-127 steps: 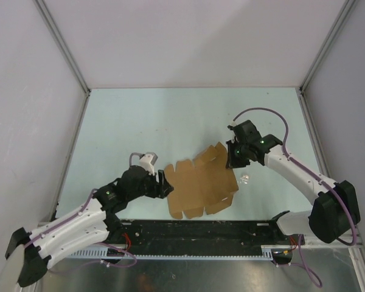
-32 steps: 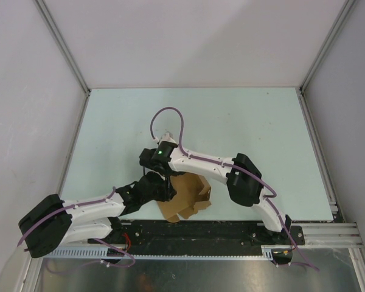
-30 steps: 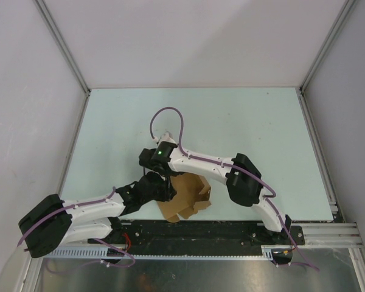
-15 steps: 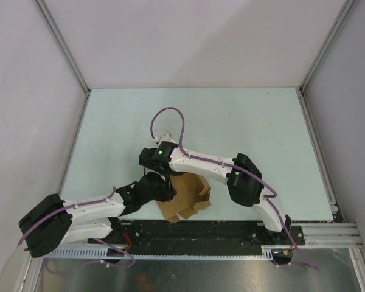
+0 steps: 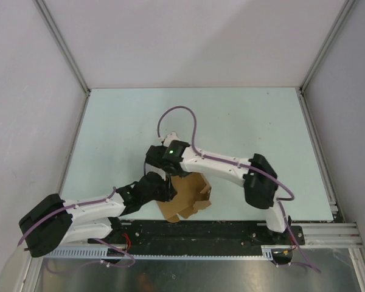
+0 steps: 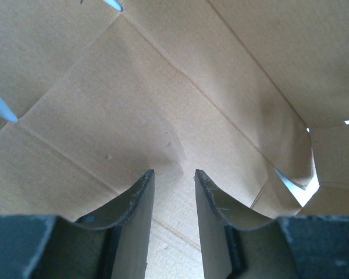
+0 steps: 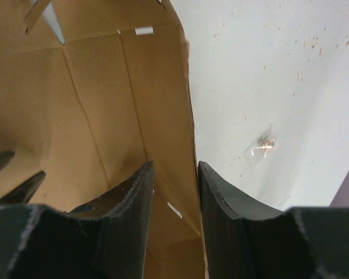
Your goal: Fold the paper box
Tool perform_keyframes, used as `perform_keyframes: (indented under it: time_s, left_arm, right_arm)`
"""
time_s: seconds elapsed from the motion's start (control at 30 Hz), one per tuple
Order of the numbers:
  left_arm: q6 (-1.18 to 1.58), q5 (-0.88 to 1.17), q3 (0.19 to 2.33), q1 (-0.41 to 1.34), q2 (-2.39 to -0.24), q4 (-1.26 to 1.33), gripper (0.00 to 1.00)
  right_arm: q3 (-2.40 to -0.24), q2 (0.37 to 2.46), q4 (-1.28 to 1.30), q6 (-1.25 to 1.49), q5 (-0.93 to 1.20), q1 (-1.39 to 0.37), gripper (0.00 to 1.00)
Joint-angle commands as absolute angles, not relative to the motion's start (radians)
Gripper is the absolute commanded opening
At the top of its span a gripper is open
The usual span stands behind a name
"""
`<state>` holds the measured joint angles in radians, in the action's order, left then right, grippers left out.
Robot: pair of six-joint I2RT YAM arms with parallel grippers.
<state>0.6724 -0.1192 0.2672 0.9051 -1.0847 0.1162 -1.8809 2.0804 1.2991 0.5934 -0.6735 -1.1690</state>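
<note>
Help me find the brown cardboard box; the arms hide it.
Top view: the brown cardboard paper box sits centre, by the near edge of the table.

You get bright, even light and a sharp top view, though soft shadows fall on the paper box (image 6: 163,116) in your wrist views.

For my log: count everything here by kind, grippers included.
Box: 1
Scrap: 1
Grippers: 2 (left gripper, right gripper)
Total: 4
</note>
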Motion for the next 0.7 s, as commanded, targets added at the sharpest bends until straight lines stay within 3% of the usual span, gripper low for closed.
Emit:
perform_keyframes:
  time_s: [0.0,0.2,0.43,0.57,0.67]
  left_arm:
    - [0.657,-0.094,0.262,0.910,-1.085,0.129,0.39]
    - [0.657,-0.095,0.259,0.910,-1.078,0.126,0.39]
    - [0.658,-0.092,0.265,0.910,-1.080,0.124,0.40]
    - [0.660,-0.094,0.268,0.908,-1.080,0.123,0.40]
    - [0.666,-0.095,0.267,0.910,-1.075,0.121,0.40]
  right_arm:
    - [-1.777,1.843,1.192,0.591,-0.608,-1.099,0.42]
    - [-1.510,1.593,0.979,0.580,-0.408,-0.935,0.45]
    - [-1.327,1.476,0.859,0.566,-0.299,-0.828,0.52]
    - [-1.165,1.379,0.729,0.655,-0.175,-0.746,0.59]
    - [-1.025,1.278,0.675,0.780,-0.198,-0.712,0.61]
